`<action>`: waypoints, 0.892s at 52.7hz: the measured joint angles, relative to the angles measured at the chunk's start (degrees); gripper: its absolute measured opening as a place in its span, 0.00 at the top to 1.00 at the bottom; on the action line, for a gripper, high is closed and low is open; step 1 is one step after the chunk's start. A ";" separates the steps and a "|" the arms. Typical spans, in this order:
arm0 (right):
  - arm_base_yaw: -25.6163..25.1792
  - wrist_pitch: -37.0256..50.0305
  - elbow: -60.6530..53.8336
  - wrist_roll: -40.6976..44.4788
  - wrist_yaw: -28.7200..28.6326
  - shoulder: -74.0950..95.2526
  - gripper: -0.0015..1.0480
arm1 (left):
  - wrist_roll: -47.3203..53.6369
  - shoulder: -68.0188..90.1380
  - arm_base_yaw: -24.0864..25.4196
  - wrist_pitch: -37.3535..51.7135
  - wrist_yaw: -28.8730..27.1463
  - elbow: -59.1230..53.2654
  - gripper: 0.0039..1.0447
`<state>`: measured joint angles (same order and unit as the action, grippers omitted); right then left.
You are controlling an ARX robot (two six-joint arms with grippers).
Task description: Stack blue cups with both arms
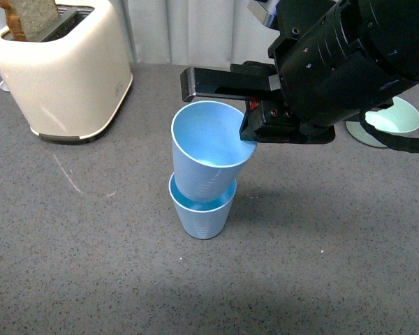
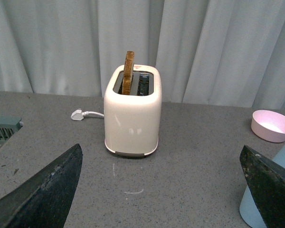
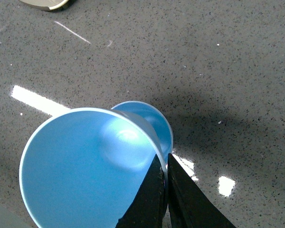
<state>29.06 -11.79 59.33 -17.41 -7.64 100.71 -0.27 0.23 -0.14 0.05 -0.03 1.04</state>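
Note:
One blue cup (image 1: 202, 215) stands upright on the grey table. A second blue cup (image 1: 209, 143) sits tilted with its base inside the first. My right gripper (image 1: 248, 134) is shut on the tilted cup's rim, one finger inside and one outside. In the right wrist view the held cup (image 3: 85, 166) fills the foreground, with the lower cup's rim (image 3: 157, 124) showing behind it and the right gripper (image 3: 164, 164) pinching the wall. My left gripper (image 2: 159, 192) is open and empty over bare table. A blue cup (image 2: 251, 210) shows partly behind its finger.
A cream toaster (image 1: 63, 70) with a slice of toast stands at the back left; the left wrist view shows the toaster (image 2: 133, 111) and its white plug (image 2: 78, 114). A green bowl (image 1: 397, 117) sits behind my right arm. A pink bowl (image 2: 273, 126) rests near the curtain.

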 joint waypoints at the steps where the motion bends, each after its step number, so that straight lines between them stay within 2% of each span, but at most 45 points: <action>1: 0.02 0.04 0.00 0.00 0.00 0.04 0.99 | 0.00 0.00 0.00 0.00 0.00 0.00 0.06; 7: 0.22 0.74 0.00 0.17 0.87 0.74 0.98 | 0.00 0.00 0.00 0.00 0.00 0.00 0.06; 17: 0.26 1.42 0.00 0.17 1.05 0.94 0.72 | 0.00 0.00 0.00 0.00 0.02 0.00 0.06; 29: -1.09 10.88 -3.48 -0.79 1.99 -6.10 0.24 | 0.00 0.00 0.00 -0.02 -0.04 0.00 0.06; 34: -1.29 11.47 -3.63 -0.61 2.58 -7.23 0.09 | 0.00 0.00 0.00 -0.02 0.00 0.00 0.06; 38: -0.81 37.11 -13.42 6.64 21.81 -6.71 0.21 | 0.02 0.00 0.00 -0.02 0.11 0.00 0.06; 39: -0.98 42.69 -16.11 8.83 25.18 -6.82 0.25 | 0.02 0.00 0.00 -0.02 0.15 0.00 0.06; 42: -2.27 54.97 -22.82 12.22 30.51 -8.13 0.33 | 0.00 0.00 0.00 -0.02 -0.11 0.00 0.06; 47: -5.20 67.06 -30.12 14.75 30.71 -12.55 0.47 | 0.00 -0.02 0.00 -0.02 -0.20 0.00 0.06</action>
<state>23.86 55.27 29.21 -2.66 23.07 88.16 -0.27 0.21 -0.14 0.03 -0.23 1.04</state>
